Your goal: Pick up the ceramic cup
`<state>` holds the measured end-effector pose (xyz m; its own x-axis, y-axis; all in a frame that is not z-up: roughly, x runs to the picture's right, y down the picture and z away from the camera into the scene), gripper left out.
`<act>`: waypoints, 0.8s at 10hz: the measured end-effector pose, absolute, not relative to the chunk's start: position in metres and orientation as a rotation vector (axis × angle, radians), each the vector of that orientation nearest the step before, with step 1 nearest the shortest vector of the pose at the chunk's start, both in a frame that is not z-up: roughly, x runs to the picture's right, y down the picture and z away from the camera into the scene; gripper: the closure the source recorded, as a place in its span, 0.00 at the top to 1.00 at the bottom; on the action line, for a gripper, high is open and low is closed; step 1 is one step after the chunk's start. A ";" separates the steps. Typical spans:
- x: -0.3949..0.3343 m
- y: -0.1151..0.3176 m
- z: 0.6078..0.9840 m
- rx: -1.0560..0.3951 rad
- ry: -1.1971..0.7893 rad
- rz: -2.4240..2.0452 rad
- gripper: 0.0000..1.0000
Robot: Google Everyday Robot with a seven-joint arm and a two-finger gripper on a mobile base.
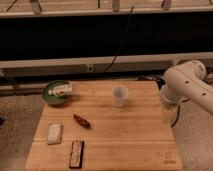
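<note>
Camera view: pincer [168, 114] (right of cup [119, 95])

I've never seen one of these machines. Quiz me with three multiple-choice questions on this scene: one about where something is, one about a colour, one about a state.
1. Where is the ceramic cup?
A. On the floor.
B. On the wooden table, toward its far edge.
C. On a shelf.

2. What colour is the bowl at the table's far left corner?
A. Red.
B. Blue.
C. Green.

3. How is the cup?
A. Standing upright, untouched.
B. Tipped on its side.
C. Lifted in the air.

Answers:
1 B: it stands on the boards, beyond the middle.
2 C: its rim and wall are green.
3 A: its round rim faces up, and the gripper hangs at the table's right edge, apart from it.
</note>
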<state>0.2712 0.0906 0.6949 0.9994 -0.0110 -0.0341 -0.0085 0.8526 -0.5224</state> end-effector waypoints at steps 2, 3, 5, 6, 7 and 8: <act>0.255 0.071 0.709 -0.528 0.029 -0.045 0.80; 0.252 0.069 0.712 -0.525 0.027 -0.056 0.80; 0.248 0.065 0.715 -0.518 0.028 -0.094 0.80; 0.236 0.058 0.722 -0.515 0.017 -0.128 0.80; 0.229 0.052 0.726 -0.508 0.008 -0.149 0.80; 0.230 0.051 0.727 -0.507 0.006 -0.163 0.80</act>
<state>0.2295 0.0509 0.7266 0.9870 -0.1570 0.0347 0.1540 0.8614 -0.4840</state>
